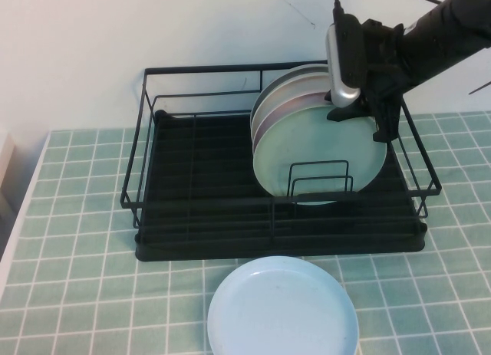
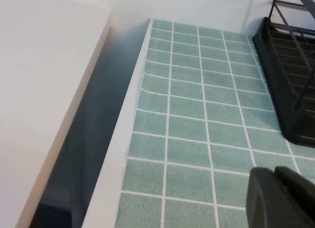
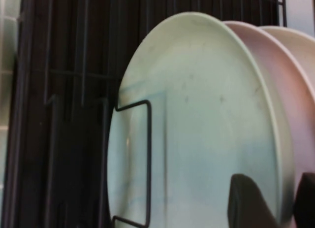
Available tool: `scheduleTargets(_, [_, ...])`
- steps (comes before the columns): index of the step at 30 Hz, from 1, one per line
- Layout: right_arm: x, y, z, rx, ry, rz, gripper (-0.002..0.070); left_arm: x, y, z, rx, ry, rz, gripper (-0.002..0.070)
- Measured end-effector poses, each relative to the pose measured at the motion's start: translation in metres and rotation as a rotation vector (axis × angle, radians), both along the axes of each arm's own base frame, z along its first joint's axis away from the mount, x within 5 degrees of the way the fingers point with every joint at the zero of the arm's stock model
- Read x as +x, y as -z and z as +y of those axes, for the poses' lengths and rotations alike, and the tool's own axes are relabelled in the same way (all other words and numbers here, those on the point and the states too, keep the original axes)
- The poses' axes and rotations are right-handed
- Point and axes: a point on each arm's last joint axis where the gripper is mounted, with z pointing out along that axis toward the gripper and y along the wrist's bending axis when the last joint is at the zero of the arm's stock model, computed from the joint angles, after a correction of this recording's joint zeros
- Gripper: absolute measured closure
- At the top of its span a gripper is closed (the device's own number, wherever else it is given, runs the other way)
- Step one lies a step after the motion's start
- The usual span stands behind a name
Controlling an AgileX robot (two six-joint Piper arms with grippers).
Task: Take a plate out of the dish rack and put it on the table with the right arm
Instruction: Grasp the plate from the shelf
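Mint-green plate (image 1: 326,152): stood on edge in the right half of the rack, foremost of a stack of upright plates, its lower face behind a small wire divider (image 1: 318,180).
Plates behind it: a pale pink plate (image 3: 290,90) pressed right against the mint one, and at least one more pale plate (image 1: 288,83) behind that.
Dish rack (image 1: 207,194): black wire frame on a black ribbed tray, set at the back of the tiled table, near the white wall (image 1: 153,25).
Table (image 1: 77,217): small pale-green tiles with white grout; a white edge ran along its left side.
Right arm (image 1: 437,33): reached in from the upper right, over the rack's back right corner, with its silver-grey rounded part (image 1: 341,60) just above the plates.
Right gripper (image 1: 364,113): was down at the top edge of the stack. From the wrist camera one dark finger (image 3: 248,201) lay against the mint plate's face and the other sat on the far side of its rim, so the jaws straddled the rim; they had not closed on it.
Left gripper (image 2: 283,198): hovered well above bare tiles near the table's left edge, well apart from the rack; only a dark rounded piece of it showed.
Light blue plate (image 1: 282,305): lay flat on the tiles just in front of the rack.
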Motion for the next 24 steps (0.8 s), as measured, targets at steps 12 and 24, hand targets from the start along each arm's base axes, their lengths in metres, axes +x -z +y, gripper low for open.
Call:
scheduleTargets(12, [0.01,0.02,0.003,0.0,0.008,0.01,0.0472,0.0,0.0,0.0,0.0,0.0,0.0,0.0678])
scheduleTargets(24, [0.001,-0.006,-0.004,0.006,0.097,-0.001,0.0573,0.0,0.0,0.0,0.0,0.0,0.0,0.0678])
